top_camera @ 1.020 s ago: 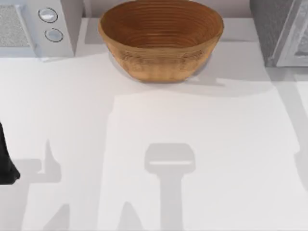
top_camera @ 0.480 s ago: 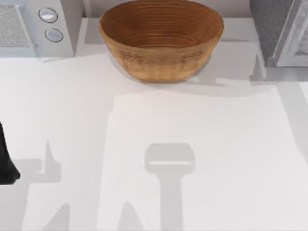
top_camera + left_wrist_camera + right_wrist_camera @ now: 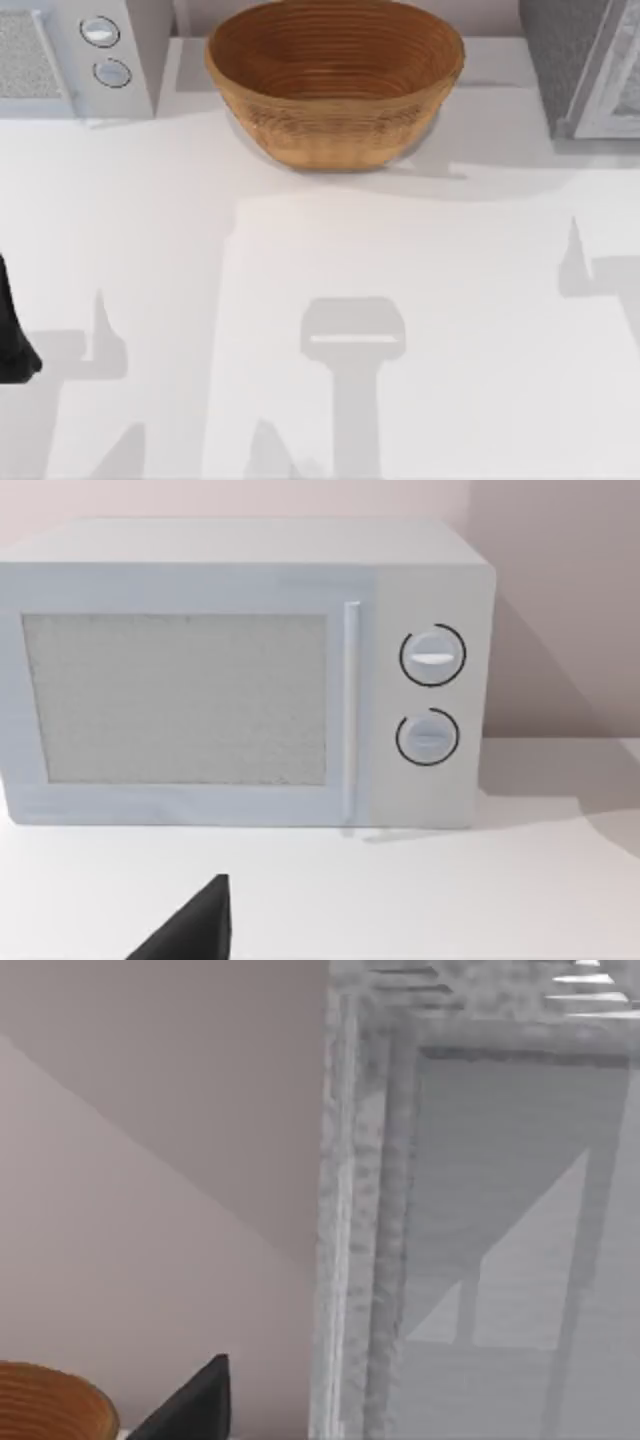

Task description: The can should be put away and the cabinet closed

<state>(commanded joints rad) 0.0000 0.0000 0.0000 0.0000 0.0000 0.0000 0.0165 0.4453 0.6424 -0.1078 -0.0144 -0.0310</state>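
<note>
White table [image 3: 420,300] with a wicker bowl [image 3: 335,80] at the back, microwave [image 3: 60,55] back left, grey cabinet [image 3: 585,65] back right. Left arm [image 3: 12,330] at left edge; tool state cannot be told.

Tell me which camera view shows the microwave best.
The left wrist view: the microwave faces the camera whole, with door, handle and both dials. The top view catches just its corner at the table's far left.

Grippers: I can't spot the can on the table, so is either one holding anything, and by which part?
It cannot be told. One dark fingertip shows before the microwave, another beside the cabinet, with nothing visible against either.
</note>
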